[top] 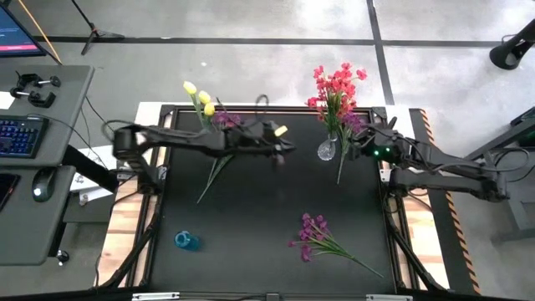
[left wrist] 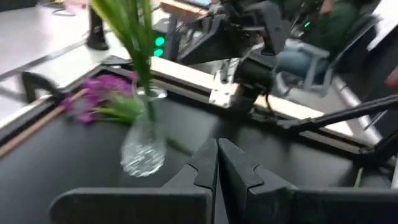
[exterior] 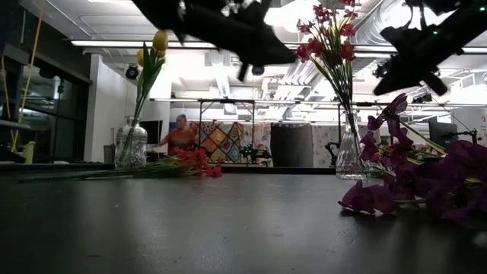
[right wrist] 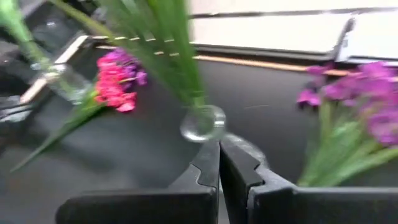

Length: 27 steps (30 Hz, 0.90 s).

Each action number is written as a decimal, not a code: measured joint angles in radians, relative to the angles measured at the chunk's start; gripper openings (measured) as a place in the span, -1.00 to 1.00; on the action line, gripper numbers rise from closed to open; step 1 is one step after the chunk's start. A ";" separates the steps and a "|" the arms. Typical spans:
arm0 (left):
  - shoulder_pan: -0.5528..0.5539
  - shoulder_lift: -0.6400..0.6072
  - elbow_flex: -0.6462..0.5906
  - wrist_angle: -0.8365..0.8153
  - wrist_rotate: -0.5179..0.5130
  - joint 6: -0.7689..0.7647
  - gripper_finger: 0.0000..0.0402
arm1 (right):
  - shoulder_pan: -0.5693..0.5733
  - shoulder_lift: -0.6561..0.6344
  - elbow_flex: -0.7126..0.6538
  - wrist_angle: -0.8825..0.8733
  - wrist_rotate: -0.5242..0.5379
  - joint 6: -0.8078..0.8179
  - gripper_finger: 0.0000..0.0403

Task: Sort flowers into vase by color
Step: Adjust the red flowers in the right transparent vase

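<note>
The flowers are found in five places: red-pink blooms (top: 336, 90) are held upright in a clear vase (top: 326, 150) at the table's far right, a purple bunch is laid beside it, yellow blooms (top: 199, 94) are stood in a second glass vase (exterior: 131, 146) at the far left, a mixed pink and purple bunch (top: 224, 122) is laid flat beside that second vase, and another purple bunch (top: 316, 234) is laid loose toward the near right of the black table (top: 251, 234). In the high view the second vase is mostly covered by the left arm, so only its yellow heads are made out there; in the low view it is seen whole. The nearer purple bunch is cut off at the low view's right edge. A small blue object (top: 185, 241) is seen near the front left, too small to be identified. The left gripper (top: 282, 149) is held above the middle of the far half, its fingers (left wrist: 211, 168) pressed together with nothing between them. The right gripper (top: 361, 144) is held just beside the clear vase, its fingers (right wrist: 217, 168) likewise pressed together and empty. The centre and near left of the table are left free of stems, while the far edge is crowded by both arms and both vases. A person (exterior: 179, 137) is seen in the room beyond
</note>
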<state>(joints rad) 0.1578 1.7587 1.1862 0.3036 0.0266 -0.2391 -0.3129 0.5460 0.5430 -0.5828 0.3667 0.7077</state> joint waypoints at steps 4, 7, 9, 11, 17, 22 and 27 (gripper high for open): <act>0.010 0.138 0.000 0.211 0.006 -0.045 -1.00 | -0.036 0.043 0.000 0.092 -0.073 -0.027 -1.00; 0.029 0.211 0.000 0.305 0.001 -0.082 -1.00 | -0.072 0.052 0.000 0.096 -0.055 -0.015 -1.00; 0.045 0.251 0.013 0.323 -0.009 -0.122 -1.00 | -0.106 0.054 -0.001 0.097 -0.037 0.010 -1.00; 0.060 0.282 0.037 0.318 -0.009 -0.149 -1.00 | -0.140 0.057 -0.001 0.127 -0.064 0.024 -1.00; 0.089 0.321 0.089 0.321 0.053 -0.170 -1.00 | -0.179 0.045 0.001 0.182 -0.339 -0.057 -1.00; 0.103 0.319 0.090 0.322 0.058 -0.160 -1.00 | -0.131 0.029 0.030 0.169 -0.376 -0.156 -1.00; 0.134 0.319 0.090 0.322 0.058 -0.147 -1.00 | -0.083 0.051 0.070 0.105 -0.238 -0.314 -0.98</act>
<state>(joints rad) 0.2914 2.0773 1.2762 0.6256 0.0849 -0.3863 -0.3954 0.5966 0.6128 -0.4779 0.1284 0.3940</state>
